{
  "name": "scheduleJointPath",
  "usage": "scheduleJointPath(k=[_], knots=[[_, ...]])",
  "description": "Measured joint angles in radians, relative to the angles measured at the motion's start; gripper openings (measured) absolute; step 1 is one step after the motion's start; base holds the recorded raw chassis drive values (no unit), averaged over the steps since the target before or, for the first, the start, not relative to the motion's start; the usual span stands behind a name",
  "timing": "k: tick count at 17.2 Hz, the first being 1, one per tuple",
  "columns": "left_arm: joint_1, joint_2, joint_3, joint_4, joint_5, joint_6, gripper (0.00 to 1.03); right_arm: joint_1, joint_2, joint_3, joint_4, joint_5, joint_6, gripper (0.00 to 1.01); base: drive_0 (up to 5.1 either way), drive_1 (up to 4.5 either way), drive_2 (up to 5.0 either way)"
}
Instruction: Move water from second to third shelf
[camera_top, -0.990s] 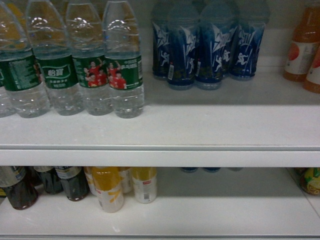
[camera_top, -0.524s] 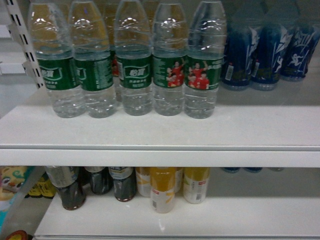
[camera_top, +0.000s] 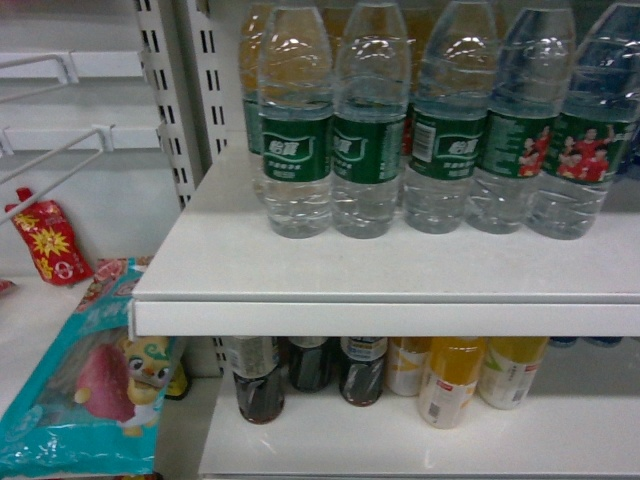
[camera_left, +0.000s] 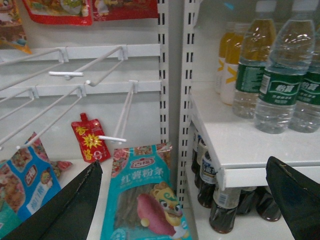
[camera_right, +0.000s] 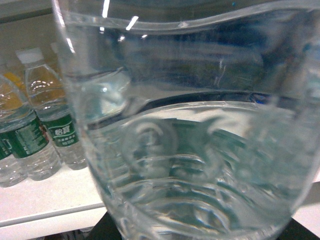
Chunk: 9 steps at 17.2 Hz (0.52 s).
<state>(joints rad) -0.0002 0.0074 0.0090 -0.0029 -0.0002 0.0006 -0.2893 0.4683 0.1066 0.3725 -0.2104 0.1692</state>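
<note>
While neither gripper shows in the head view, that view gives the layout: a row of green-label water bottles (camera_top: 296, 120) stands upright on the upper white shelf (camera_top: 400, 270), w/ dark cola bottles (camera_top: 258, 380) and orange juice bottles (camera_top: 450, 380) on the shelf below, plus a teal snack bag (camera_top: 90, 390) off to the left on the next bay. Left wrist view: the left gripper (camera_left: 190, 200) is wide open, its two black fingers (camera_left: 65, 210) spread at the frame's bottom corners w/ nothing between them; the shelf edge and cola bottles sit just ahead of the right finger, a teal sweet-potato-noodle bag (camera_left: 145, 200) lies between the fingers further out, and wire hooks (camera_left: 90, 75) hang above the left one. Right wrist view: a clear ribbed water bottle (camera_right: 190, 140) fills the frame, pressed right up to the cam, so it sits about where the right gripper's fingers are; the black fingertips show at the bottom edge on either side of it, so it looks held. More green-label bottles stand beyond to the left. Judgement: likely at or around the pick stage; no bottle seen placed on the target shelf yet, so transfer and release remain. Only the right wrist cam shows this close bottle; the head cam and left wrist cam show both shelves together.
</note>
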Motion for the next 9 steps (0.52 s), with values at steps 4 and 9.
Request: scheduleJointPath(k=[4,9], knots=[[0.000,0.000,0.000,0.000,0.000,0.000,0.98,0.000,0.001,0.000,-0.005,0.000,0.000,0.39,-4.9,2.56,2.6],[0.000,0.000,0.000,0.003,-0.003,0.000,0.98,0.002,0.000,0.000,0.000,-0.021,0.000,0.39,0.0,0.00,0.0]])
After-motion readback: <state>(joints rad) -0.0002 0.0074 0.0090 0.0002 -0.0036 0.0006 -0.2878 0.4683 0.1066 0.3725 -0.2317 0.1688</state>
